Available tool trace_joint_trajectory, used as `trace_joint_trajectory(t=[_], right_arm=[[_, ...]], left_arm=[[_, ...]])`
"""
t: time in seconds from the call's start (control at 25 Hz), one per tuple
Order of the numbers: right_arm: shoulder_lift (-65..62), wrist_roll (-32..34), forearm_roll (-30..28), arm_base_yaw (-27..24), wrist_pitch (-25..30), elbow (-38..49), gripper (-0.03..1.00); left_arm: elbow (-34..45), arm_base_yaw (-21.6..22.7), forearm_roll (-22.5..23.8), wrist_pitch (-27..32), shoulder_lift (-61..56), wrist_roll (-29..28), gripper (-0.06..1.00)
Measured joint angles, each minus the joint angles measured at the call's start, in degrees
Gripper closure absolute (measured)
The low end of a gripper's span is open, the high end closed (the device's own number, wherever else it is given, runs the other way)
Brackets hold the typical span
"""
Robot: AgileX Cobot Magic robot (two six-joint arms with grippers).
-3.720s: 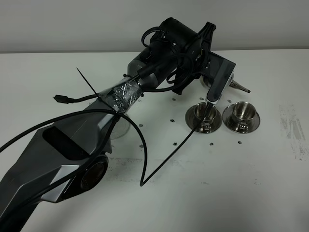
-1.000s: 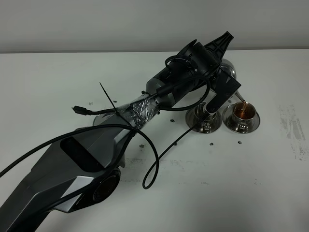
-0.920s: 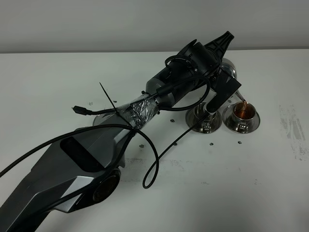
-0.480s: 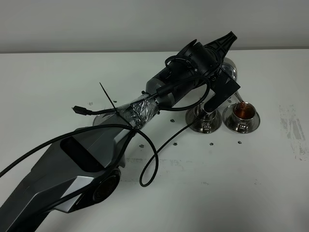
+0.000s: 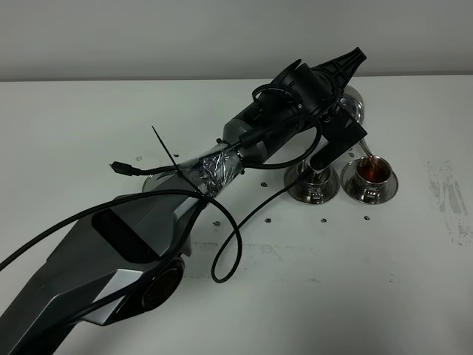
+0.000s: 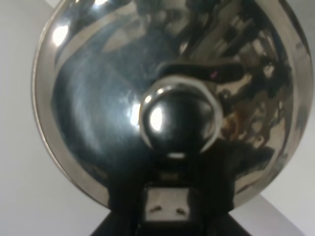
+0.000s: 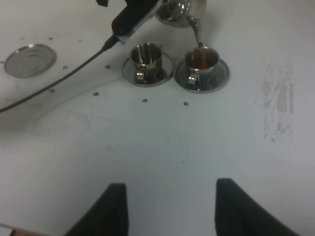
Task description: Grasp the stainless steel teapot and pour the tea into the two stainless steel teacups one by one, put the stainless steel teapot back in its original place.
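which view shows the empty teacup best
The right wrist view: the empty teacup stands in the open on its saucer, bare inside showing, beside the teacup holding tea. In the exterior high view the left arm covers its top, leaving mostly the saucer. The left wrist view shows only the steel teapot.

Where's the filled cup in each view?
Exterior high: filled cup at right on the table, under the teapot spout, right of the empty cup.
Left wrist: not in it; the teapot fills the picture.
Right wrist: filled cup under the spout, beside the empty cup.
Shared landmark: the teapot.
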Motion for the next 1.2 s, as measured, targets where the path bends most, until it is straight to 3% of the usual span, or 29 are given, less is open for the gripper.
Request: trace_joint_trajectory(t=[0.92,1.2], right_arm=[[0.0,0.0,0.0,0.0,-0.1,0.0,0.57],[0.0,0.0,0.0,0.0,-0.1,0.0,0.57]], left_arm=[[0.0,0.0,-0.2,-1.3,-0.3,4.4,0.71],[0.0,0.0,-0.5,-0.8,-0.4,2.1,0.71]])
